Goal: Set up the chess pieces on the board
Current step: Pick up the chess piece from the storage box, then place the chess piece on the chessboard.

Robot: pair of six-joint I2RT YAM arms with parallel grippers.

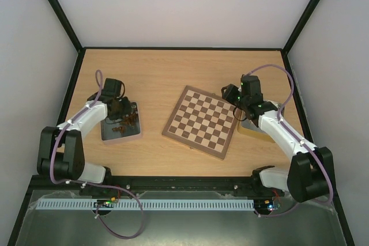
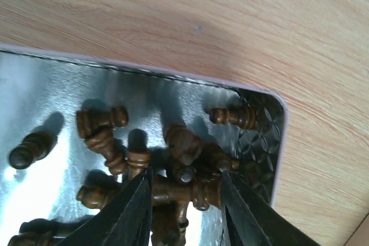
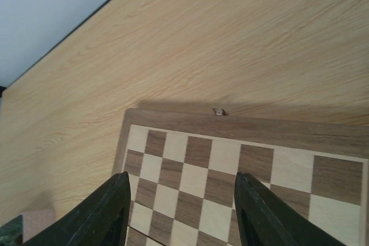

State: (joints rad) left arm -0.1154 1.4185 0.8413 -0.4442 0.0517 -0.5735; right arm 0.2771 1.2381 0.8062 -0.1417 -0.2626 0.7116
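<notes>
Several dark brown chess pieces (image 1: 128,120) lie heaped in a grey metal tray (image 1: 109,133) at the left. My left gripper (image 1: 123,110) is down in that heap. In the left wrist view its jaws (image 2: 184,171) are narrowed onto the two ends of one chess piece (image 2: 179,191) lying sideways on the pile. Loose pieces lie around it (image 2: 101,120), one near the tray corner (image 2: 230,116). The board (image 1: 202,120) lies mid-table with no pieces on it. My right gripper (image 1: 233,93) hovers open and empty over the board's far right corner (image 3: 230,159).
A second tray with yellow sides (image 1: 253,129) sits under the right arm, right of the board. The grey tray's rim (image 2: 173,73) runs close to my left fingers. Black frame posts and white walls bound the table.
</notes>
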